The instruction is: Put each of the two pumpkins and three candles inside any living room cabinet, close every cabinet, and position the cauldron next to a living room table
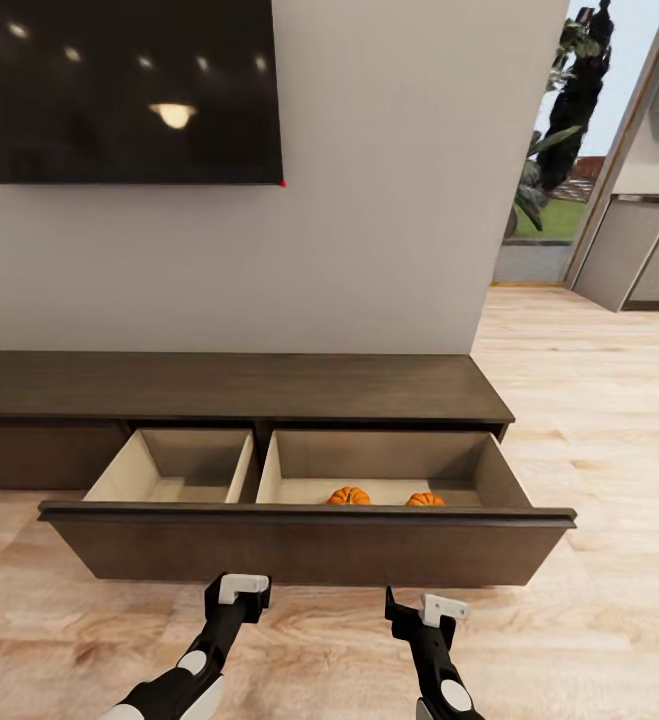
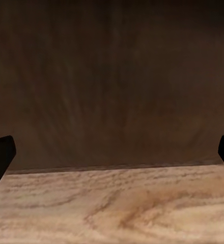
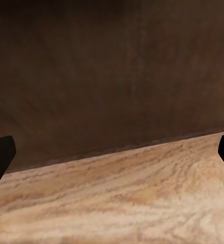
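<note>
Two pumpkins (image 1: 348,496) (image 1: 424,499) sit inside the cabinet's (image 1: 229,385) pulled-out drawer (image 1: 309,545), in its right-hand compartment, close behind the drawer front and a little apart from each other. Only their orange tops show above the front panel. The left-hand compartment, split off by a pale wood divider, shows bare pale boards. The drawer front is a long dark brown panel standing well out from the cabinet body over the light wood plank floor (image 1: 589,420).

Just in front of that drawer front, the left gripper (image 1: 237,590) and the right gripper (image 1: 424,608) hang low above the floor, each apart from the panel. Both wrist views face the dark drawer front with floor below it, and each gripper's fingers (image 2: 0,157) (image 3: 0,157) stand spread wide at the picture edges with nothing between them.

Above the cabinet, a black TV (image 1: 124,90) hangs on the grey wall. Beyond the cabinet's right end, an opening shows green plants (image 1: 559,130) outside.
</note>
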You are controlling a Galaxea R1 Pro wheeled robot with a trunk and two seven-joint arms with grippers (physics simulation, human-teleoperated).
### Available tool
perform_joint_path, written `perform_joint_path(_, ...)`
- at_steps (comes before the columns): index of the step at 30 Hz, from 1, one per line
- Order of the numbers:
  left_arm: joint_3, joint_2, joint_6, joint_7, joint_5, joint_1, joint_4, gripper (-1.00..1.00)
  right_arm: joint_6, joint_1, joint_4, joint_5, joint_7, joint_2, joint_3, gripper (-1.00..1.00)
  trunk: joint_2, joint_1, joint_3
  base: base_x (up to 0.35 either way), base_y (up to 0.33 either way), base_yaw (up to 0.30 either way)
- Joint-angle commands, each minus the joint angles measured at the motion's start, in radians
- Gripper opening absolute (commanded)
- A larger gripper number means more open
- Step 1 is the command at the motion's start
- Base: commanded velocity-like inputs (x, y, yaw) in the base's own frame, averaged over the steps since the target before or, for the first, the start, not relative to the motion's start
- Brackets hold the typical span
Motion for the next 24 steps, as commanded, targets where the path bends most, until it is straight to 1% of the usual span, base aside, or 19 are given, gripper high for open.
perform_joint_path(1, -0.008, 0.0, -0.004, 0.008, 0.002, -0.001, 0.0, 1.0, -0.005, -0.001, 0.0, -0.01, -0.006, -0.001, 0.007, 1.0, 0.0, 0.0, -0.001, 0.093, 0.0, 0.0)
perform_joint_path(9, -0.009, 0.0, -0.003, 0.007, 0.002, -0.001, 0.0, 1.0, -0.005, -0.001, 0.0, -0.01, -0.006, -0.001, 0.007, 1.0, 0.0, 0.0, -0.001, 0.055, 0.0, 0.0)
perform_joint_path(12, -0.009, 0.0, -0.004, 0.007, 0.002, -0.001, 0.0, 1.0, -0.005, -0.001, 0.0, -0.01, -0.006, -0.001, 0.007, 1.0, 0.0, 0.0, -0.001, 0.17, 0.0, 0.0)
perform_joint_path(18, -0.009, 0.0, -0.004, 0.007, 0.002, -0.001, 0.0, 1.0, -0.005, -0.001, 0.001, -0.011, -0.006, -0.001, 0.006, 1.0, 0.0, 0.0, -0.001, 0.257, 0.0, 0.0)
perform_joint_path(24, -0.009, 0.0, -0.004, 0.007, 0.002, -0.001, 0.0, 1.0, -0.005, -0.001, 0.002, -0.011, -0.006, -0.001, 0.006, 1.0, 0.0, 0.0, -0.001, 0.095, 0.0, 0.0)
